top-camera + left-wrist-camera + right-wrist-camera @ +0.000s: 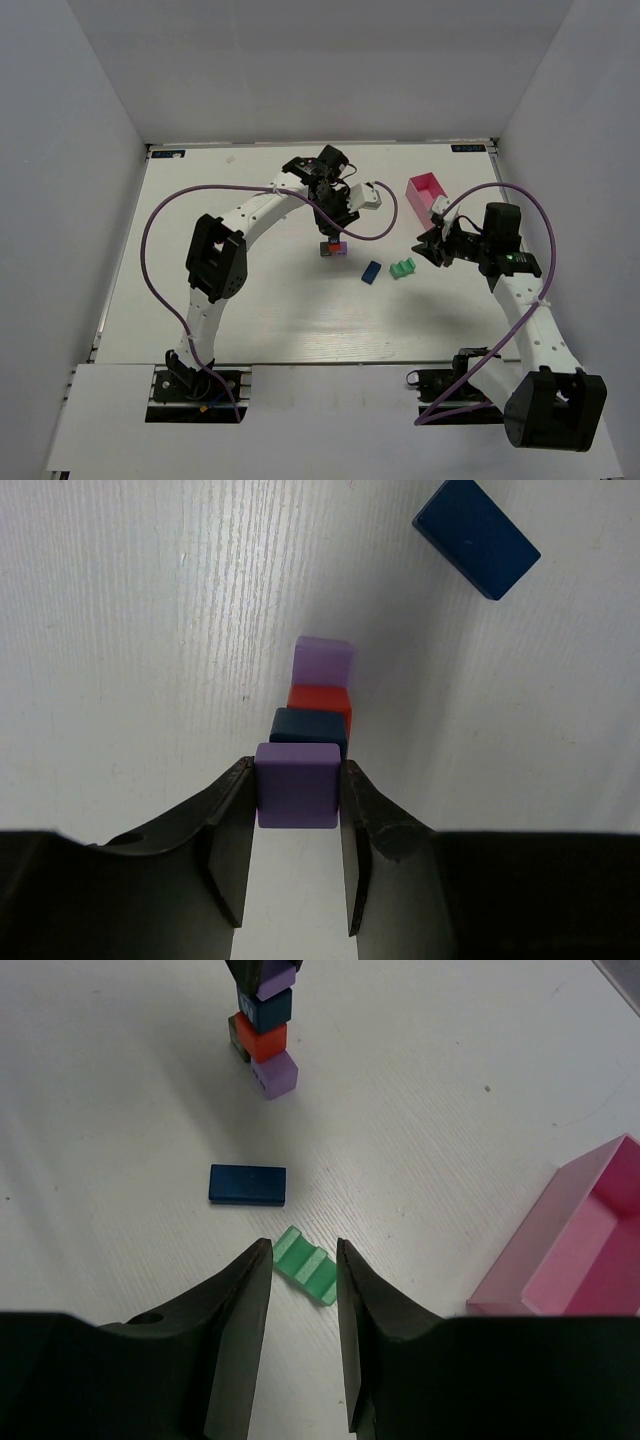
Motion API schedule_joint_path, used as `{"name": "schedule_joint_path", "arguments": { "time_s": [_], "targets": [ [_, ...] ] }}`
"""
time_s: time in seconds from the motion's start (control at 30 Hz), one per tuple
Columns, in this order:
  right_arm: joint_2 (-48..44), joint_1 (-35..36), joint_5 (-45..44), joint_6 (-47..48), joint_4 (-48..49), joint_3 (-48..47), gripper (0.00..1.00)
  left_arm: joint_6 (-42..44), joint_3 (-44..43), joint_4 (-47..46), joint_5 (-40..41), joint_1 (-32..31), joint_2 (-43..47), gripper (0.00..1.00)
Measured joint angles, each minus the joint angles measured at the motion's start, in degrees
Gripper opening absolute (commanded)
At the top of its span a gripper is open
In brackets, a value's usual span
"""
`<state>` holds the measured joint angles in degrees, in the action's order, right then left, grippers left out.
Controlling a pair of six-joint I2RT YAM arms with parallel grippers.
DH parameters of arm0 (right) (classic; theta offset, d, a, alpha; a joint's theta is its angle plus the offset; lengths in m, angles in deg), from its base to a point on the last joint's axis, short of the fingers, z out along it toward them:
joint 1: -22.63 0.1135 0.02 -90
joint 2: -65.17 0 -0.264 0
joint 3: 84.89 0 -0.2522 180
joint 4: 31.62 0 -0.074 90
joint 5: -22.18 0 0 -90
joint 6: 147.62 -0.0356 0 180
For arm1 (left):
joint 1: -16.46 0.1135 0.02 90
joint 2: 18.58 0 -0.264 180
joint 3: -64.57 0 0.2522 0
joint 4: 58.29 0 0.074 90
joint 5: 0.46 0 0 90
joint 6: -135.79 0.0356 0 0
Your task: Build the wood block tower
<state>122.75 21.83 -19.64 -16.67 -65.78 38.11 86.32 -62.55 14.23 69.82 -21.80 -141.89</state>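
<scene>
Only the right wrist view shows the tower point(268, 1035) side-on. The left gripper point(297, 770) clamps its top lilac block point(297, 788). The right gripper point(303, 1252) stands parted and empty, a green stepped block point(308, 1266) just beyond its fingertips.

White wood-grain table point(280, 320) between plain pale grey walls point(60, 200)

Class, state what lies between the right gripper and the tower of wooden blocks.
Right wrist view: a green stepped wooden block just ahead of the right gripper, then a flat dark blue wooden block, then bare table up to the tower.
</scene>
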Motion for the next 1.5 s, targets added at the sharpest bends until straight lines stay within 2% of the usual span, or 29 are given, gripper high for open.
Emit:
{"name": "schedule_joint_path", "arguments": {
  "time_s": [0.07,0.27,0.5,0.73,1.13,1.3,1.37,1.5],
  "targets": [
    [0.02,0.00,-0.02,0.00,-0.02,0.00,0.38,0.00,0.00,-0.02,0.00,0.00,0.00,0.15],
    [0.17,-0.26,0.00,0.00,-0.02,0.00,0.38,-0.02,0.00,-0.04,0.00,0.00,0.00,0.27],
    [0.33,-0.26,0.00,0.00,-0.02,0.00,0.38,-0.02,0.00,-0.07,0.09,0.00,0.00,0.46],
    [0.57,-0.26,0.00,0.00,-0.02,0.00,0.38,-0.02,0.00,-0.15,0.83,0.00,0.00,0.61],
    [0.72,-0.26,0.02,0.02,-0.02,0.00,0.38,-0.66,0.00,-0.61,2.21,0.00,0.04,0.76],
    [1.09,-0.28,0.02,0.02,-0.02,0.00,0.40,-1.01,0.04,-1.01,2.60,0.00,0.28,0.85],
    [1.09,-0.28,0.00,0.02,-0.02,0.00,0.41,-1.16,0.24,-1.29,2.75,0.00,0.66,0.92],
    [1.20,-0.31,0.00,0.04,-0.04,0.00,0.44,-1.57,1.29,-2.27,2.82,0.00,2.25,0.93]
  ]
}}
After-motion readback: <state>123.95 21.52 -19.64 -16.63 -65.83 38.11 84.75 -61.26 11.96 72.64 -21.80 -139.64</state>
